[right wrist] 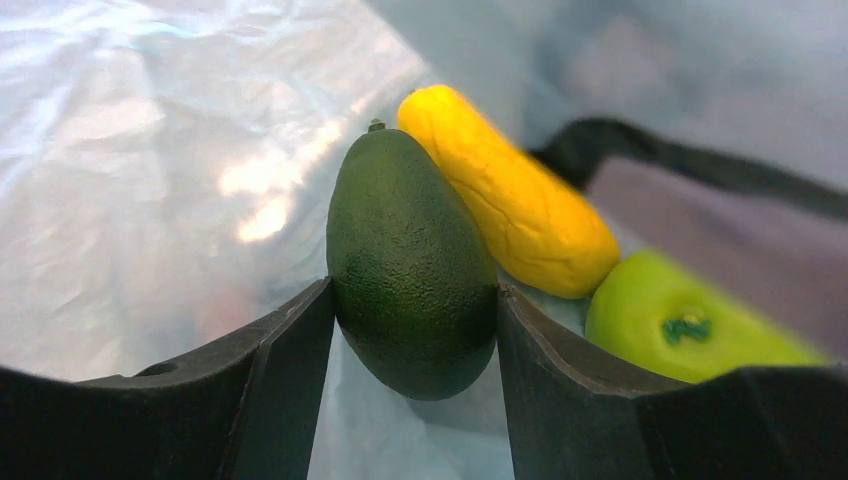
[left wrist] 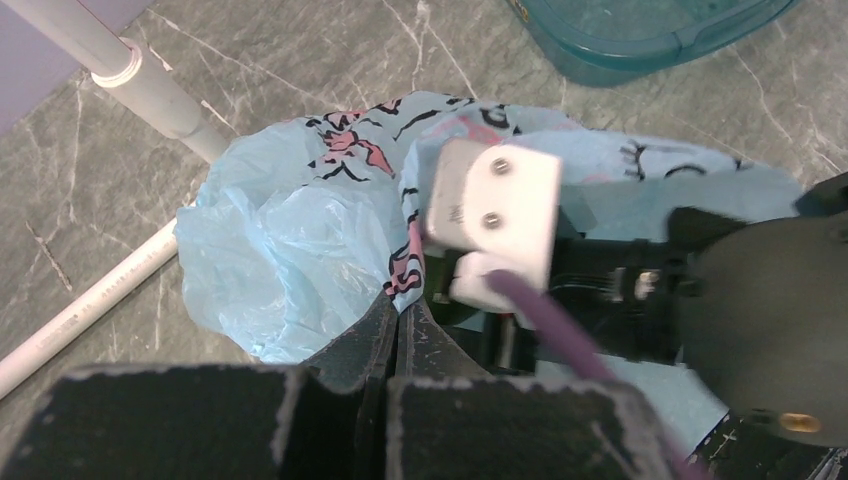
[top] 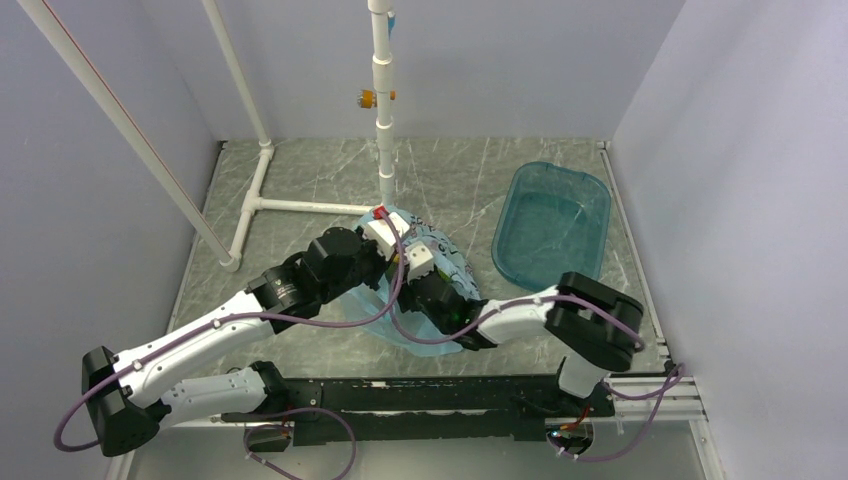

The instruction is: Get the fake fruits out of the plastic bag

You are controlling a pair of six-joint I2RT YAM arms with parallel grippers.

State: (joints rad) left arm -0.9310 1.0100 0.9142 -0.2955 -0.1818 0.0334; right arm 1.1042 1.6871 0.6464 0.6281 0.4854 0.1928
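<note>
Right wrist view, three fake fruits [right wrist: 412, 265], one plastic bag [right wrist: 150, 180]

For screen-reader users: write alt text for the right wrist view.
A dark green oval plastic fruit sits between the black fingers of the right gripper, seemingly touching its sides. Right of it lie a yellow-orange elongated plastic fruit and a bright green round plastic apple, all inside a light blue plastic bag.

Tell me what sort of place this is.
Probably a lab robot cell: plain walls box in a marble-pattern table, a PVC pipe frame stands on it, left arm and right arm are mounted at its near edge.
</note>
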